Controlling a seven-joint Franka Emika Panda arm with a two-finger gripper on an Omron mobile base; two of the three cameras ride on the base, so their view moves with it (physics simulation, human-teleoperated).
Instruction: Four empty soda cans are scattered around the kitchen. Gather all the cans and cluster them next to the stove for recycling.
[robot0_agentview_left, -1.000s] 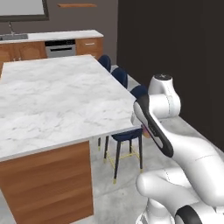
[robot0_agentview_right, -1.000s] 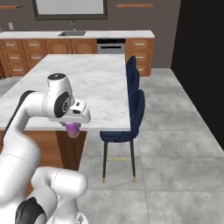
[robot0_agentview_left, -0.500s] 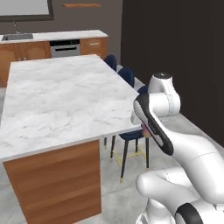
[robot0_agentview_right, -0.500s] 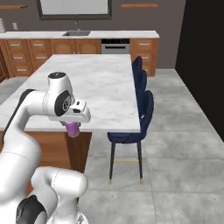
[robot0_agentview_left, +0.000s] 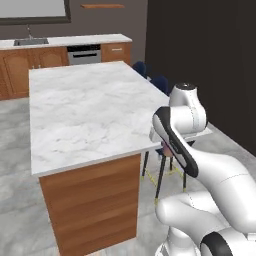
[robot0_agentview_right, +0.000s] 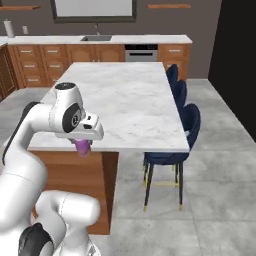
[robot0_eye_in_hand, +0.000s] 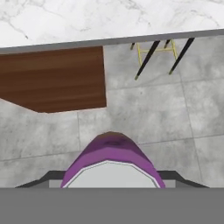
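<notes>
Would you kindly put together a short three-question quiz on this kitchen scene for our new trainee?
1. True or false: the gripper is shut on a purple soda can.
2. Which side of the island do the blue stools line, seen from the right base view? A) left B) right C) far end
3. Fill in: the sink sits in the back ____, under the framed panel.

Key: 1 true; 2 B; 3 counter.

Arm folded high, gripper (robot0_agentview_right: 82, 146) downward (clamped on can (robot0_eye_in_hand: 113, 161))
</notes>
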